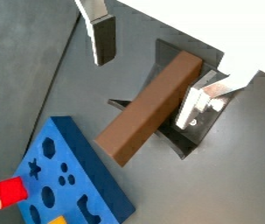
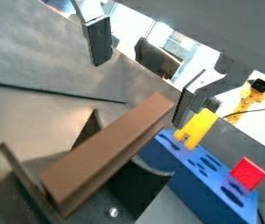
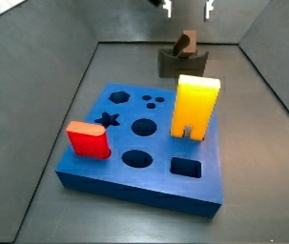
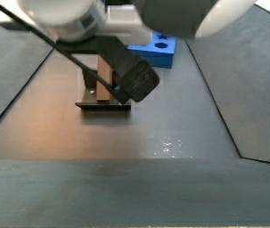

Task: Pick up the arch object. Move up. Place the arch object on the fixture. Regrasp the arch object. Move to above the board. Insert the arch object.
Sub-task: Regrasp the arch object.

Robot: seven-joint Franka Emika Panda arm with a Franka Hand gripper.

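Arch object (image 1: 146, 109): brown block resting on the fixture (image 3: 182, 63), leaning against its upright — seen in both wrist views and small in a side view (image 3: 184, 43).

Hand (image 3: 185, 8): above the fixture and clear of the block; both silver fingers (image 1: 101, 37) with their dark pads show in both wrist views with nothing between the plates, so the jaws stand apart and empty.

Board (image 3: 147, 143): blue slab nearer the camera in a side view, well apart from the fixture; it carries a tall yellow block (image 3: 196, 107) and a red block (image 3: 88, 139), with the star, round and square holes free.

Done, by my reading: pick-up, lift and placing on the fixture.

Left: regrasp, carry to above the board, insert.

Step in hand: likely the retreat after letting go of the block — no contact with the block any more.

Unclear: which hole takes the arch object.
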